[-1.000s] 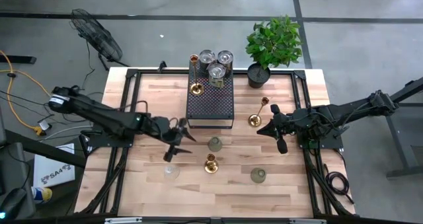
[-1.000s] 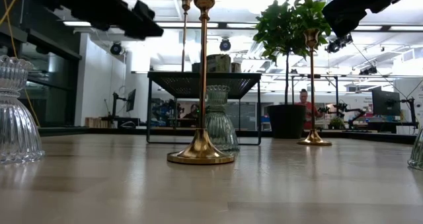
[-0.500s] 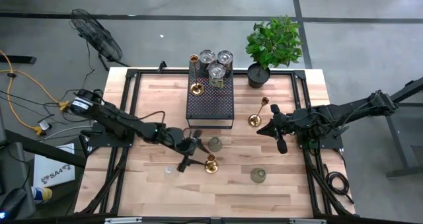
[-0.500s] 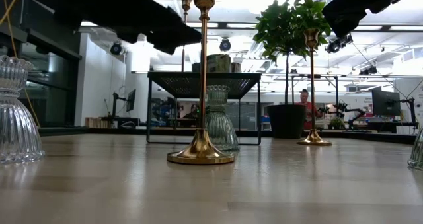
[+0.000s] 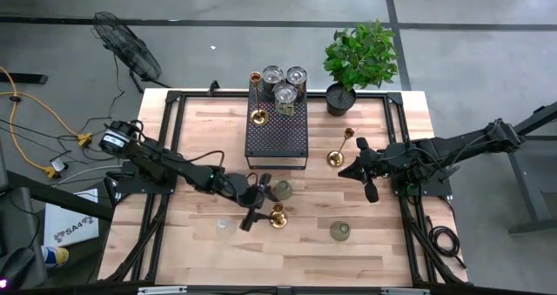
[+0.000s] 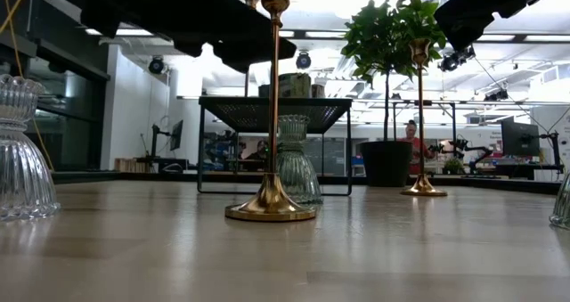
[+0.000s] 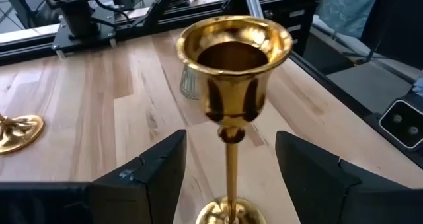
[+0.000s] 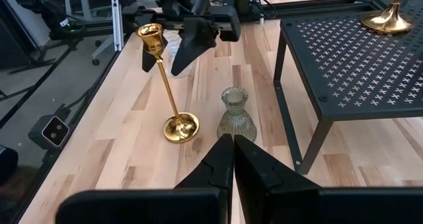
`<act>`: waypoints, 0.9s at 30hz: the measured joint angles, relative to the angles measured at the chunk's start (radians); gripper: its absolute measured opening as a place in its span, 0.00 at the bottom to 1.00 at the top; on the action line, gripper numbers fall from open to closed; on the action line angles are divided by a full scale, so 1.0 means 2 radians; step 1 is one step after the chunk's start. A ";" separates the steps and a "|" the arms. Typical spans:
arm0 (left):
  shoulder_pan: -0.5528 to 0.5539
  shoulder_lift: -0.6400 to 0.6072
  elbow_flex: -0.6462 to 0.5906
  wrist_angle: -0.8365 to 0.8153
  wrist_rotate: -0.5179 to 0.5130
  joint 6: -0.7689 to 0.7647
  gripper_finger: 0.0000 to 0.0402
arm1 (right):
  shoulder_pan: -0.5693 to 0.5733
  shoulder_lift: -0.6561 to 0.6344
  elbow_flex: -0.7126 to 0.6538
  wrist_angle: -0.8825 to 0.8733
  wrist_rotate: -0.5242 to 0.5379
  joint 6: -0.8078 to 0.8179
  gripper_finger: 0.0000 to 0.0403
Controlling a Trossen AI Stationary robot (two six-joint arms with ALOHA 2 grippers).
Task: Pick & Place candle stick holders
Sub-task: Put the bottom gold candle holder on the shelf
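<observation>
1. The brass candlestick holder (image 5: 278, 215) stands upright on the wooden table (image 5: 200, 138), in front of the black perforated metal box (image 5: 277, 130) and clear of it. Its cup shows in close-up in the left wrist view (image 7: 232, 52).
2. The left gripper (image 5: 253, 203) sits level with the upper stem of that holder. Its fingers (image 7: 142, 178) stand partly open on either side of the stem, with a gap visible on each side; nothing is gripped.
3. A ribbed glass holder (image 5: 283, 190) stands between the brass holder and the box. Another glass holder (image 5: 225, 226) stands on the far side of the left gripper from the brass holder.
4. A third glass holder (image 5: 340, 231) stands on the brass holder's other side, well apart from it.
5. On top of the box stand a second brass holder (image 5: 258, 115) and three glass cups (image 5: 285, 93).
6. A third brass holder (image 5: 336, 157) stands beside the box, near the right gripper (image 5: 366, 175).
7. The right gripper hangs above the table, fingers fully closed and empty.
8. A potted plant (image 5: 359, 60) stands at the table's far edge, to the right of the box.
</observation>
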 joint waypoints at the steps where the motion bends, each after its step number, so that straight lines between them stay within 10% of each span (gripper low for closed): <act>1: 0.000 0.000 0.000 0.000 0.000 -0.001 0.55 | 0.000 0.000 0.000 0.000 0.000 0.000 0.01; 14: 0.000 0.000 0.000 -0.001 0.001 -0.024 0.33 | 0.000 0.000 0.000 0.000 0.000 0.000 0.01; 27: 0.000 0.000 0.006 0.000 0.000 -0.026 0.30 | 0.000 0.000 0.000 0.000 0.000 0.000 0.01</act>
